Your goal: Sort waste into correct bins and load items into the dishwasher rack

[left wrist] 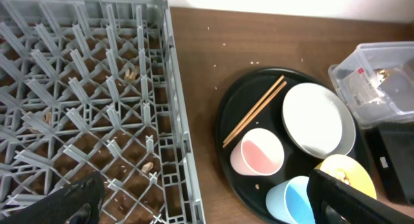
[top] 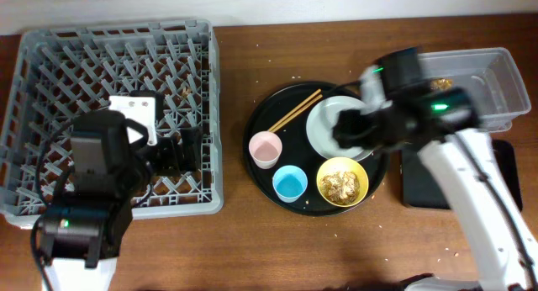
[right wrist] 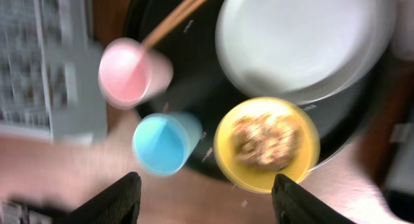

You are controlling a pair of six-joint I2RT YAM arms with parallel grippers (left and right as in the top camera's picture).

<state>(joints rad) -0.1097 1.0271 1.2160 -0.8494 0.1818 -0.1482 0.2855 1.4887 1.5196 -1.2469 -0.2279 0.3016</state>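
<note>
Left tool (left wrist: 206, 191) hangs open over the dishwasher rack (top: 118, 30), well left of the yellow bowl (right wrist: 223, 146); right tool (right wrist: 206, 185), jaws spread wide, hovers near that bowl of food scraps (right wrist: 265, 138), so the right arm is nearer; the clear tub (top: 513, 72) lies to the bowl's right.

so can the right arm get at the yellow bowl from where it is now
Probably yes. The right gripper hangs open near the yellow bowl with nothing between them. The blue cup sits close beside the bowl, so a finger might brush it.
</note>
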